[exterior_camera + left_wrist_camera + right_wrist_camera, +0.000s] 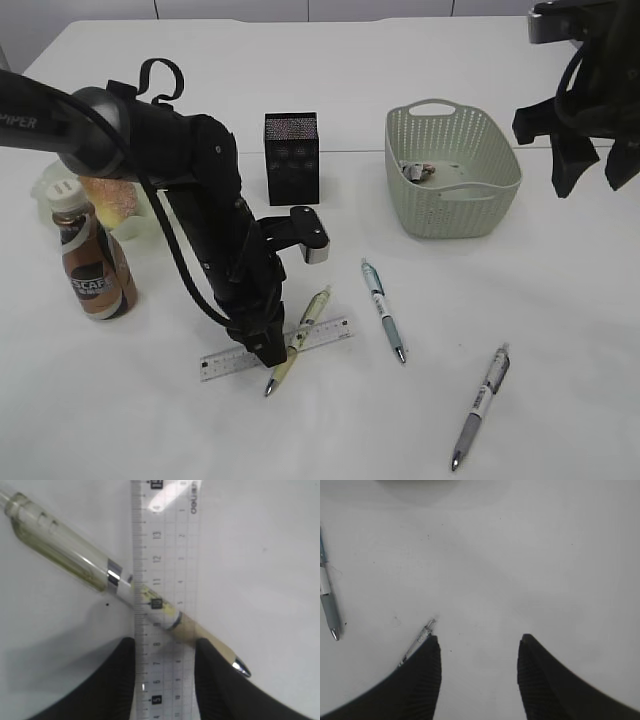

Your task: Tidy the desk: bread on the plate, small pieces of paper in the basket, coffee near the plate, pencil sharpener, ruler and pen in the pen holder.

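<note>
The clear ruler lies flat on the desk, crossed by a yellow-green pen. My left gripper is down on them. In the left wrist view its black fingers stand either side of the ruler, right at its long edges, and the pen runs slantwise just ahead. My right gripper hangs high at the right, open and empty. A blue pen and a grey pen lie loose. The pencil sharpener is out of view.
The black mesh pen holder stands behind the left arm. The green basket holds a paper piece. The coffee bottle stands at the left in front of the bread on the wavy plate.
</note>
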You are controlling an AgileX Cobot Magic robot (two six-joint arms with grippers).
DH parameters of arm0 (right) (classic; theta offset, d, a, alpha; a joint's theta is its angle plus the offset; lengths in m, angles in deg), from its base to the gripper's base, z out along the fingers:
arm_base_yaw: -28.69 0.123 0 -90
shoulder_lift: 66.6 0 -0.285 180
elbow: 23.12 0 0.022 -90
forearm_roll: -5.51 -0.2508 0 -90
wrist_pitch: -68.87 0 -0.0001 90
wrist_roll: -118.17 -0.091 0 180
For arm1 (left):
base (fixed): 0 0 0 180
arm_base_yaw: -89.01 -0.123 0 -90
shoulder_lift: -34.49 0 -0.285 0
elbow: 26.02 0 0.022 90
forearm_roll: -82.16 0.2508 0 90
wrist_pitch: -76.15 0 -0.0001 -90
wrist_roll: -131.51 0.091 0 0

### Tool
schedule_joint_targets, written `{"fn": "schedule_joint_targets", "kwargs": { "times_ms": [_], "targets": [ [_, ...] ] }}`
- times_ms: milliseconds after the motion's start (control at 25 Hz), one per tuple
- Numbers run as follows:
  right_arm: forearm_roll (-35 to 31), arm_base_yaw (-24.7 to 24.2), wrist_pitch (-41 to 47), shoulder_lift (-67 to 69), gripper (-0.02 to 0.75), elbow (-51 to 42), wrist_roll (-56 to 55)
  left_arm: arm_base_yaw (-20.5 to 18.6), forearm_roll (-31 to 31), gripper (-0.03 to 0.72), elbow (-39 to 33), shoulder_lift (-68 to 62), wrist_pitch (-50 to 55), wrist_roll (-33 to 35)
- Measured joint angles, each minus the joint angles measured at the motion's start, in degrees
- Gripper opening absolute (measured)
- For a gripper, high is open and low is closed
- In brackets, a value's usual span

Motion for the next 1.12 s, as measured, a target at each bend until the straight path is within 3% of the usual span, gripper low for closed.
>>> {"fn": "schedule_joint_targets", "kwargs": {
  "times_ms": [640,1120],
  "targets": [
    [0.0,0.0,0.0,0.0,0.365,0.3,0.0,0.0,-0.2,0.274,0.0,0.0,0.1,-0.5],
    [0.0,0.0,0.0,0.0,0.365,0.9,0.1,0.0,-1.2,0.274,4.9,-1.6,2.6,-4.7]
  ]
}}
